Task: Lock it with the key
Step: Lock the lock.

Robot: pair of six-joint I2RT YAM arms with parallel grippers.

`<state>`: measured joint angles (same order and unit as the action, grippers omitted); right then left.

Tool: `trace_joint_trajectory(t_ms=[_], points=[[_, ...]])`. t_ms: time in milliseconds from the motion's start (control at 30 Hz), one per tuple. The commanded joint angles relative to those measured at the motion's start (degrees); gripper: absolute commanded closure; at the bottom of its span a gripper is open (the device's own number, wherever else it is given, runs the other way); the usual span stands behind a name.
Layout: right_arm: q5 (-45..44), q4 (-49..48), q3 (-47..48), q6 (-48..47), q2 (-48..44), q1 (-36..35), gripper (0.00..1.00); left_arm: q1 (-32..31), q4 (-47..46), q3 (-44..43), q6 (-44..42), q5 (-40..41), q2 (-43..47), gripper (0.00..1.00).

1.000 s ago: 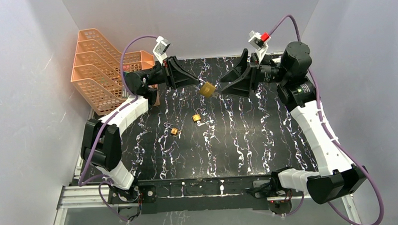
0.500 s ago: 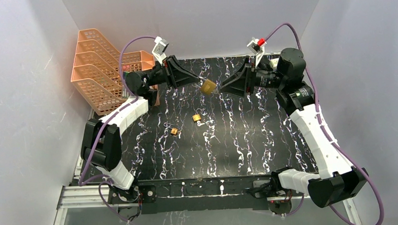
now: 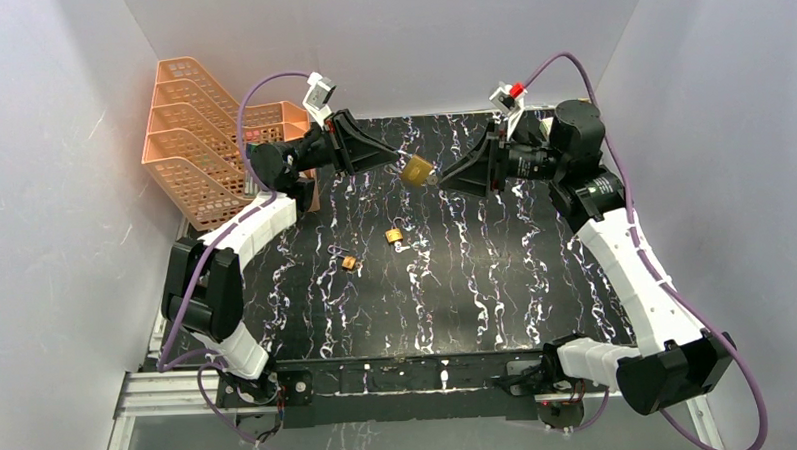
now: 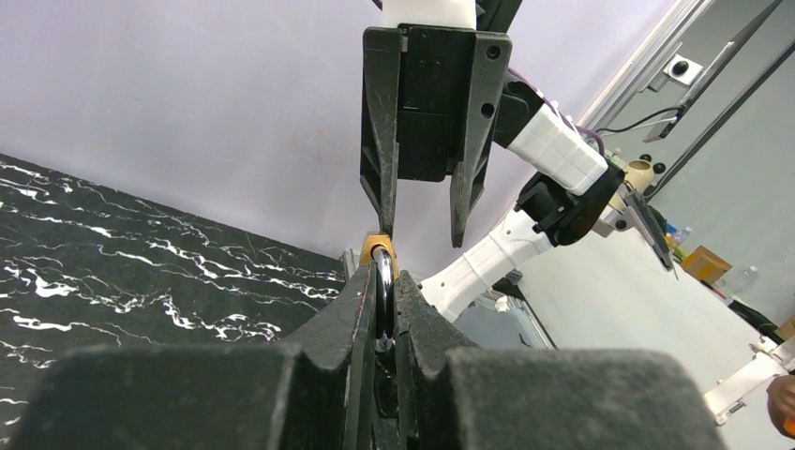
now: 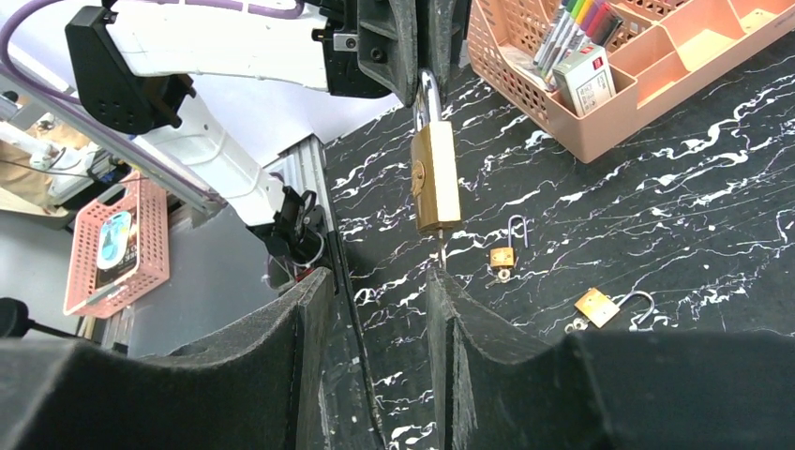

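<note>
The padlock (image 3: 418,170) hung in mid-air at the upper centre of the overhead view. The left gripper (image 4: 380,281) was clamped on its shackle, apparently to present the key (image 5: 441,251) to the other arm. Both arms stretched level toward each other. The right gripper (image 5: 380,279) was just short of the key with its jaws half apart, gripping nothing.

Large padlock (image 3: 417,170) hangs over the table's (image 3: 497,292) far middle, between left gripper (image 3: 399,165) and right gripper (image 3: 443,178); nearer, on the table, lie one small padlock (image 3: 396,235) and, to its left, a second small padlock (image 3: 349,263); desk organizer (image 3: 196,132) stands far left.
</note>
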<state>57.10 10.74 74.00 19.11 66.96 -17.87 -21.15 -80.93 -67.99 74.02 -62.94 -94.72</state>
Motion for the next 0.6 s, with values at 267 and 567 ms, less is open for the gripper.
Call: trace_joint_trajectory(t_ms=[267, 567], points=[[-0.1, -0.8, 0.8, -1.2, 2.5, -4.1, 0.53, 0.7, -5.4, -1.0, 0.3, 3.3, 4.1, 1.00], [-4.5, 0.2, 0.8, -2.1, 3.3, -8.7, 0.73, 0.8, -5.2, -0.4, 1.5, 2.7, 6.3, 1.00]])
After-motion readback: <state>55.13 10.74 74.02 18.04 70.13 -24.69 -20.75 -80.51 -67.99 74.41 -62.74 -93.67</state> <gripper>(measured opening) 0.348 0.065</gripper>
